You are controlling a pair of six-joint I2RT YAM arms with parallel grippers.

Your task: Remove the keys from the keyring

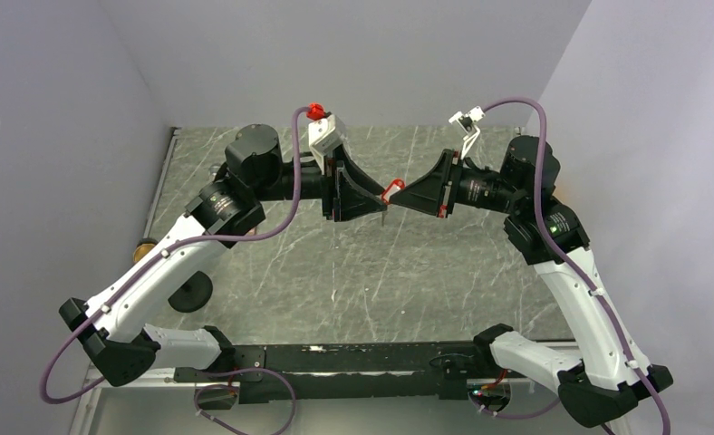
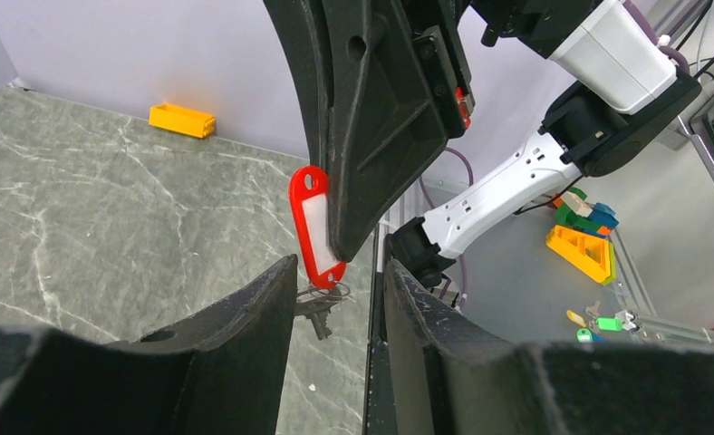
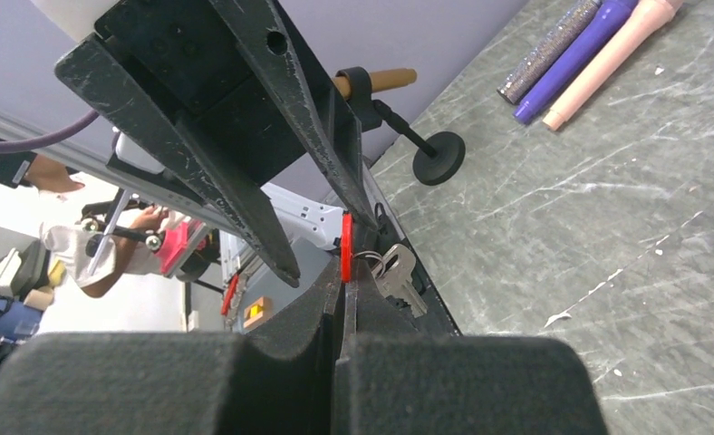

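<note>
The keyring's red tag [image 2: 313, 227] hangs in the air above the middle of the table [image 1: 353, 272], and my right gripper [image 3: 344, 272] is shut on it, pinching it edge-on. The thin metal ring and the keys [image 2: 322, 310] dangle below the tag; a silver key [image 3: 397, 277] shows beside my right fingers. My left gripper [image 2: 340, 281] faces the right one from the opposite side. Its jaws stand apart, with the ring and keys between their tips, close to the left finger [image 2: 267, 294]. From above, the tag [image 1: 390, 189] sits where both grippers meet.
A yellow-orange box [image 2: 182, 119] lies by the far wall. Several pens [image 3: 589, 50] lie on the table, near a black round-based stand [image 3: 439, 156]. Coloured blocks [image 2: 582, 243] sit beyond the table's edge. A red plug [image 1: 315, 111] tops the left wrist.
</note>
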